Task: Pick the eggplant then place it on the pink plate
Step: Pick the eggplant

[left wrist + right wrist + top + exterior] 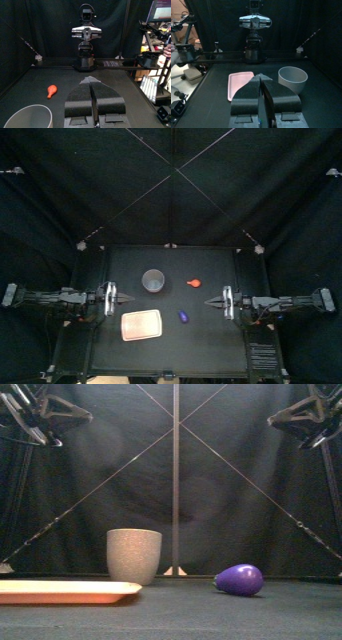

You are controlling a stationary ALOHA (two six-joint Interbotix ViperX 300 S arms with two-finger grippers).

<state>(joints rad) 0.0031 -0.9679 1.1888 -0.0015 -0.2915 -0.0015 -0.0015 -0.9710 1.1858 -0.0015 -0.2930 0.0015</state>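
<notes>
Tray [142, 325] lies front left, eggplant [182, 315] just right of it; cup [154, 280] stands behind the tray, toy [194, 283] right of the cup

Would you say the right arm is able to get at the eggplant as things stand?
Probably yes: the eggplant lies on bare table near the right gripper, nothing between them; the grey cup and pink tray sit farther off. Its shut jaws must open first.

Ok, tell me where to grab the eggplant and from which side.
Grip the purple eggplant across its fat middle, probably coming straight down from above with the right claw. It lies on its side, apart from the pink tray, and that arm looks nearer.
</notes>
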